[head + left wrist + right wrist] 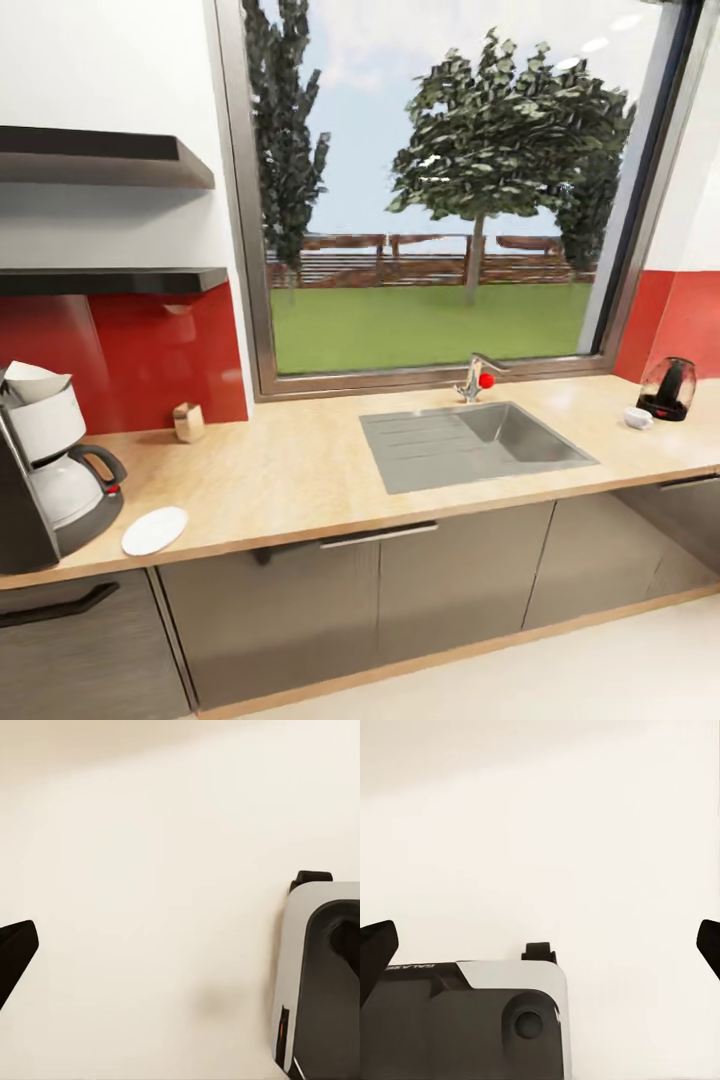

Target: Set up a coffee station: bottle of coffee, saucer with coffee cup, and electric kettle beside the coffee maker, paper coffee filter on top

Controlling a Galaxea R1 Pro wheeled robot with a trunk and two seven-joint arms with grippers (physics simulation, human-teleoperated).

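You are looking along the long surface [330, 480], and it is carrying everything that matters. The coffee maker [45, 470] is sitting at its far left end, with a white paper filter [30, 382] resting on top, the white saucer [154, 530] lying just beside its base on the sink side, and a small brown bottle [188, 422] standing near it against the red wall. The sink [470, 445] is lying between that group and the rest. Well apart, at the far right end past the sink, the kettle [667, 388] is standing upright with the small white cup [638, 418] just beside it on the coffee maker's side.

So the coming move is likely turning on one fact: both remaining things are lying to the right, making your right arm the nearer one.

Both arms appear to be hanging low, their wrist cameras facing the pale floor and the robot's base. The right tool [540, 945] is standing wide, dark fingertips at both edges. The left tool [15, 952] is showing one fingertip, so I cannot tell its spread.
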